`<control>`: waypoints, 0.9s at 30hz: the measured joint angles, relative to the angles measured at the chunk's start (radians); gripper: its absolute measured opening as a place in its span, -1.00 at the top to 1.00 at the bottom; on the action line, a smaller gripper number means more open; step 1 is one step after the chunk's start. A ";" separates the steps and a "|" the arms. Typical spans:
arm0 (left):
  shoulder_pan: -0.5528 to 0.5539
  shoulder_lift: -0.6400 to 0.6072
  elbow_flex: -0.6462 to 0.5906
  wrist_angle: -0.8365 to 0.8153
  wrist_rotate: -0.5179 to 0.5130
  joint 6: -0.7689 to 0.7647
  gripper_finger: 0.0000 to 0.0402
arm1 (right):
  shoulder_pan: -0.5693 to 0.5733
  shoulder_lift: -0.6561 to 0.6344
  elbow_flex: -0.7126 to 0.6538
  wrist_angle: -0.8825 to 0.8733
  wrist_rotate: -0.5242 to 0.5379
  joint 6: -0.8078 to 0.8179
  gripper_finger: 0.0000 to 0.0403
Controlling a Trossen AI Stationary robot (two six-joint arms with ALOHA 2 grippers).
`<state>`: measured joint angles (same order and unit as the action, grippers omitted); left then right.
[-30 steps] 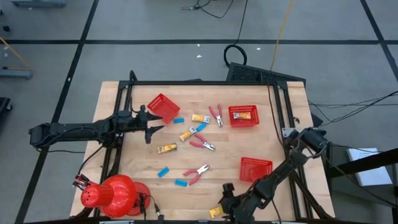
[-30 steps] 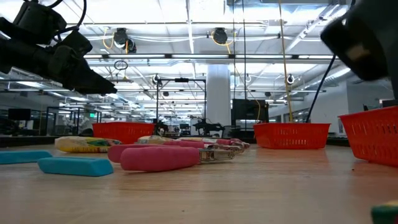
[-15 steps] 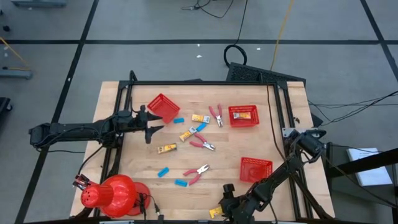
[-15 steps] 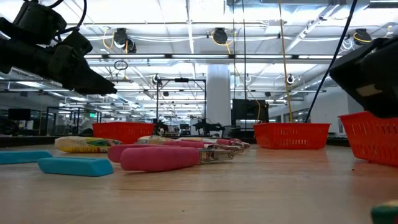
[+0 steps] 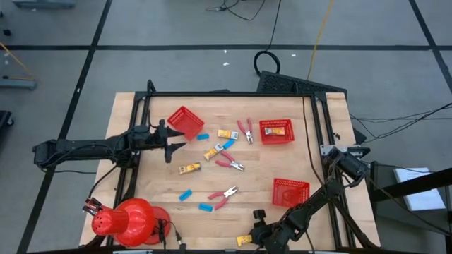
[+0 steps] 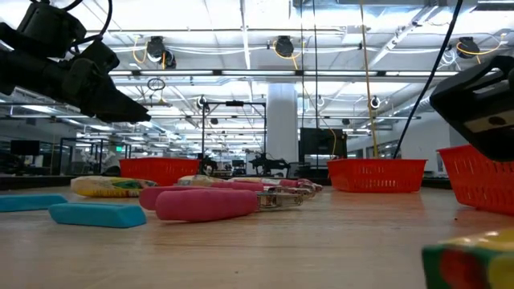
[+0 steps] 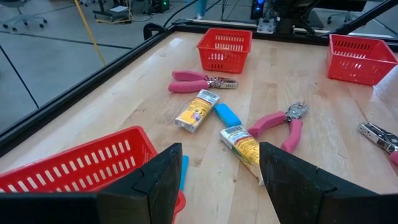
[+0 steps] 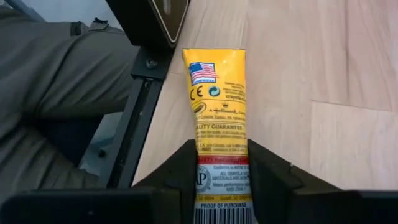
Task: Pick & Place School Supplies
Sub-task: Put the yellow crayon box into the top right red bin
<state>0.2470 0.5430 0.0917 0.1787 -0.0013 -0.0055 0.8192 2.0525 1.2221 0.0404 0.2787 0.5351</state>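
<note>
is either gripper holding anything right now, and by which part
The right gripper is shut on a yellow packet, gripping its barcode end at the table's near edge. The left gripper is open and holds nothing.

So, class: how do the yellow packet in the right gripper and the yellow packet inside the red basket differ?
The yellow packet in the right gripper is clamped between the fingers at the table's near edge; the yellow packet inside the red basket lies loose on the basket's floor on the table's far side. The right gripper is shut on its packet; nothing grips the other. Both are oblong, yellow and printed.
</note>
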 joint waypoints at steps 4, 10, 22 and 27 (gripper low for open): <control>0.000 0.000 0.000 0.000 0.000 -0.001 -0.09 | -0.002 -0.002 0.000 0.002 -0.009 -0.025 0.50; 0.000 0.000 0.000 -0.004 0.001 -0.004 -0.09 | -0.006 -0.010 -0.002 -0.002 0.063 -0.108 0.50; 0.000 0.000 0.000 -0.013 0.010 -0.011 -0.09 | -0.087 -0.190 -0.004 -0.070 0.335 -0.439 0.51; 0.000 0.000 0.000 -0.028 0.010 -0.011 -0.09 | -0.130 -0.284 -0.050 -0.080 0.452 -0.546 0.51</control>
<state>0.2473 0.5434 0.0917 0.1509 0.0086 -0.0166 0.6892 1.7684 1.1725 -0.0392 0.7304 -0.0112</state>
